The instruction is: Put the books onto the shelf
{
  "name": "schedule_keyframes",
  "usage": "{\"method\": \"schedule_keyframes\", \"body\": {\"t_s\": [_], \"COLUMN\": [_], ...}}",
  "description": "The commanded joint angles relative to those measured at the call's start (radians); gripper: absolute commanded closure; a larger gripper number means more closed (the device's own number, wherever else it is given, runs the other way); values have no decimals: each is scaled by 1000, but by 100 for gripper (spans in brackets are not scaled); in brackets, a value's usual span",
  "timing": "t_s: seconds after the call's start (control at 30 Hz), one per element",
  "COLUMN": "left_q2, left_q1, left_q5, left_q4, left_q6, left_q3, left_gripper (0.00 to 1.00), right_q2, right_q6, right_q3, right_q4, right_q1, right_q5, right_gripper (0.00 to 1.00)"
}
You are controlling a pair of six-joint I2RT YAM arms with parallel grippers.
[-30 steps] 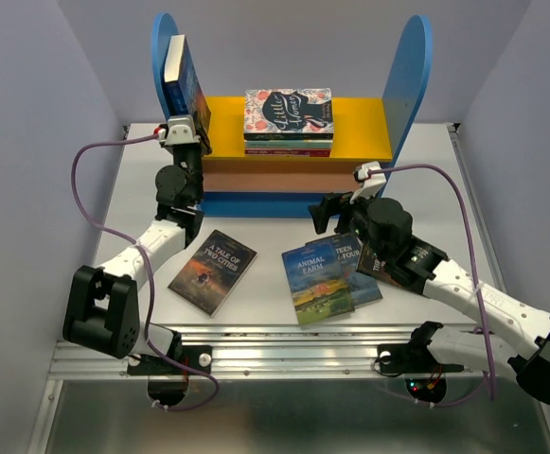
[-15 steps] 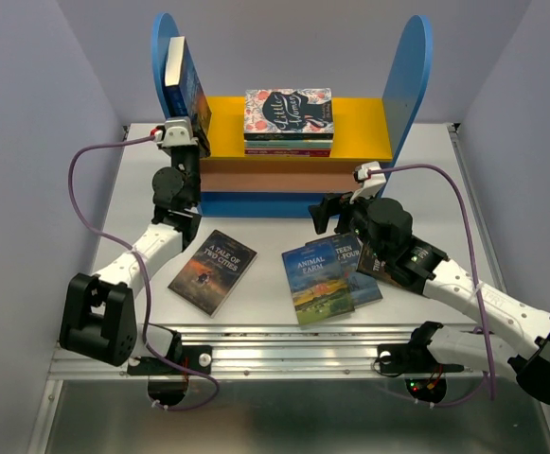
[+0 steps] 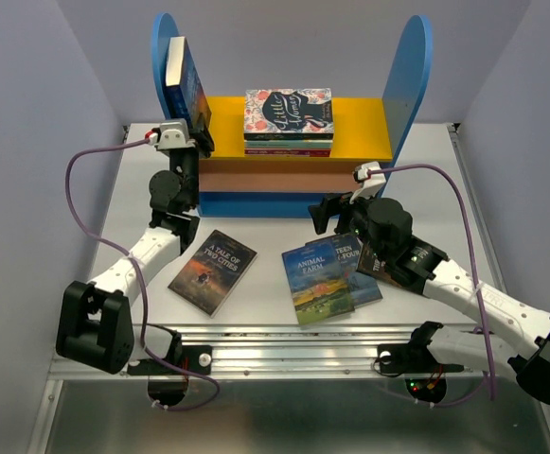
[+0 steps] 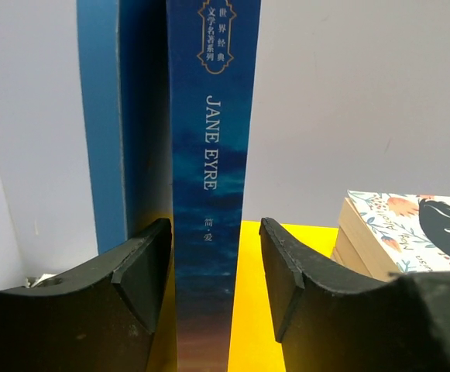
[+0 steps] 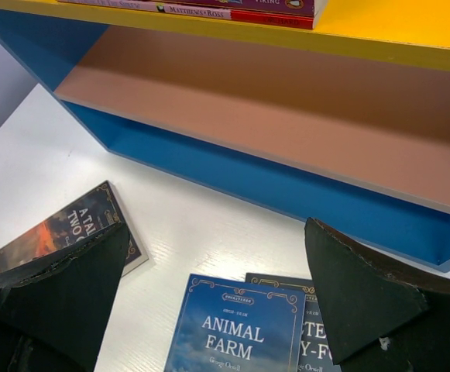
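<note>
My left fingers stand open either side of Jane Eyre, upright on the shelf against its left panel, while my right fingers gape wide above Animal Farm, flat on the desk.

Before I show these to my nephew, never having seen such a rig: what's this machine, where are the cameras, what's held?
Two robot arms are bolted at the near edge of a table. The wide picture looks down from above and behind; the other two come from wrist cameras. The left gripper straddles an upright Jane Eyre on the shelf's yellow board, with a gap beside one finger, so not clamped. The right gripper hovers open and empty. Flat on the table lie A Tale of Two Cities, Animal Farm and Nineteen Eighty-Four. A Little Women stack sits on the shelf.
</note>
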Motion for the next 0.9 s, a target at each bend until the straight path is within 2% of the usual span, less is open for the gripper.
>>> {"method": "schedule_keyframes", "body": {"t_s": [0.0,0.23,0.33,0.4,0.47,0.5,0.67,0.73,0.8,0.87], "left_q2": [-60,-129,-169,-190,-227,-239,-311,-347,-370,-394], "left_q1": [7,5,5,3,3,3,3,3,3,3], "left_q5": [-3,-12,11,10,5,0,5,26,58,155], "left_q4": [45,12,-36,-66,-80,-85,-148,-220,-278,-382], "left_q6": [-19,-57,-91,-132,-146,-155,-183,-201,-243,-281], "left_q3": [-16,-43,-57,-66,-75,-80,-79,-59,-40,-2], "left_gripper": [38,35,25,14,11,4,1,1,1,1], "right_q2": [0,1,-2,-5,-5,-5,-8,-10,-11,-16], "right_q6": [-14,-12,-12,-12,-11,-11,-6,-5,-6,-3], "right_q3": [-7,-6,-3,-3,0,-1,-3,-3,-1,-3], "right_q4": [24,25,24,24,24,24,24,24,24,24], "right_q1": [-5,-5,-5,-5,-5,-5,-5,-5,-5,-5], "right_q5": [-2,-10,-18,-35,-41,-44,-59,-61,-64,-65], "right_gripper": [0,0,0,0,0,0,0,0,0,0]}}
